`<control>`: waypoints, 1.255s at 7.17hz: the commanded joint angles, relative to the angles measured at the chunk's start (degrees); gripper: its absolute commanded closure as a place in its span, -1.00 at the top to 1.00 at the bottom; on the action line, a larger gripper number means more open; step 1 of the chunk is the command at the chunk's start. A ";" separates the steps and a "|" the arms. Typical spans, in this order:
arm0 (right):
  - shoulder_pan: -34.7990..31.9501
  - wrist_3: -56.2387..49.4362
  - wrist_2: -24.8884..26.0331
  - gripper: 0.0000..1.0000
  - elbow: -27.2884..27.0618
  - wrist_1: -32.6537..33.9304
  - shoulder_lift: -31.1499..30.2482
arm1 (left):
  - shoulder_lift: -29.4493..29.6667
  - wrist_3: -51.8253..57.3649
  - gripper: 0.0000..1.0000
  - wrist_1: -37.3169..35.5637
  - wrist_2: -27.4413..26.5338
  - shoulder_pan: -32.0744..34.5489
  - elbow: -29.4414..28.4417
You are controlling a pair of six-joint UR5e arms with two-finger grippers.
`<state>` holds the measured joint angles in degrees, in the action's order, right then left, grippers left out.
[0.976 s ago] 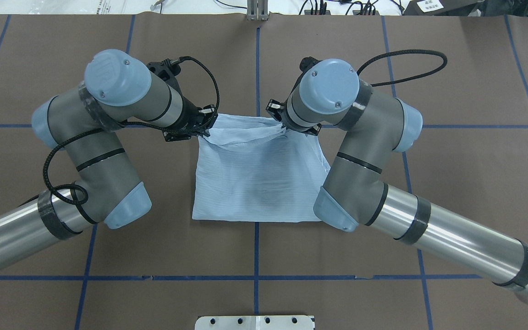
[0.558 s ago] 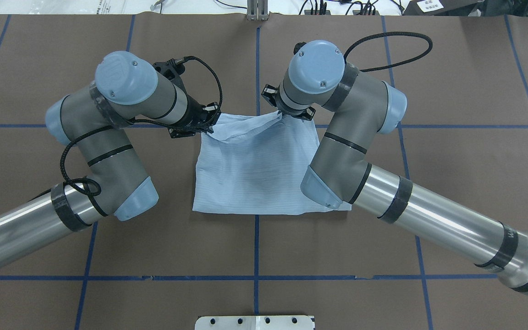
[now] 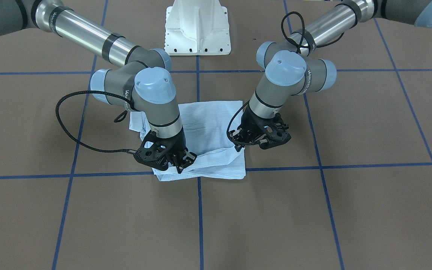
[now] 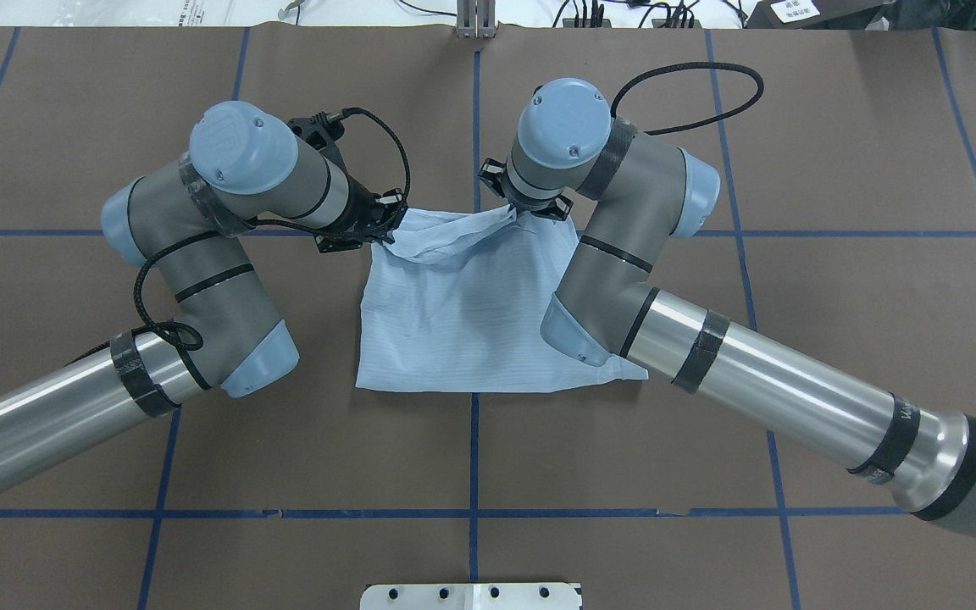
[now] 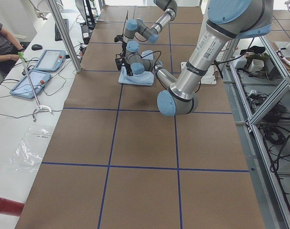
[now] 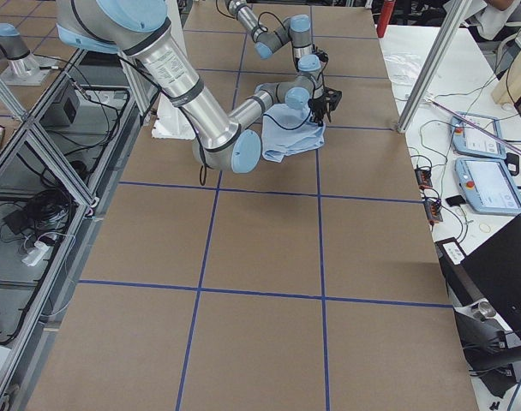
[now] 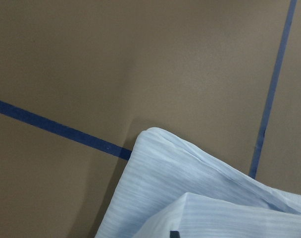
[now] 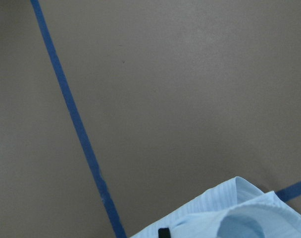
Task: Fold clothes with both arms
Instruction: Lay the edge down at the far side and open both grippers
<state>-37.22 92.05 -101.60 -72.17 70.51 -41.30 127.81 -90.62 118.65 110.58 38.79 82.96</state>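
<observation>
The pale blue striped shirt (image 4: pixel 471 322) lies folded into a rough rectangle at the middle of the brown table (image 4: pixel 835 254). My left gripper (image 4: pixel 386 227) is shut on its far left corner. My right gripper (image 4: pixel 522 213) is shut on its far right corner. The cloth bunches up into both grips, and the far edge sags between them. From the front, the left gripper (image 3: pixel 239 147) and the right gripper (image 3: pixel 180 166) sit low over the shirt (image 3: pixel 212 116). Each wrist view shows only a lifted fold of shirt (image 7: pixel 190 198) (image 8: pixel 229 213) over the table.
Blue tape lines (image 4: pixel 474 127) divide the table into squares. The white base block (image 3: pixel 197 28) stands at the robot's side. Benches along the far side hold tablets (image 5: pixel 40 71) (image 6: pixel 483 163), cables and metal posts (image 5: pixel 64 33). A person's arm (image 5: pixel 2 43) rests on the bench.
Both arms have moved away from the robot. The right gripper has shifted left toward the left one. The shirt's near edge has slid farther from the robot.
</observation>
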 commanded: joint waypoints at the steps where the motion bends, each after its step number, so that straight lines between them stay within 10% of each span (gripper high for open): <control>1: 0.04 0.14 -0.79 -1.00 0.54 -0.46 0.16 | -0.02 -0.08 -1.00 1.58 -0.01 0.15 -0.96; 2: 0.04 -0.03 -1.32 0.98 0.54 -0.46 -0.01 | -0.02 -0.43 -0.11 1.58 -0.01 0.50 -1.05; 3: -0.40 0.05 -1.67 1.00 0.54 -0.55 -0.01 | 0.07 -0.70 0.99 1.67 -0.01 0.94 -0.96; 9: -8.99 -13.95 -10.01 1.00 -1.12 1.11 -3.25 | -6.22 14.24 1.00 0.88 8.15 13.04 2.35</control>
<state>-43.83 83.95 -110.14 -72.24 70.69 -43.12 125.21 -84.86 119.54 116.23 48.85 82.96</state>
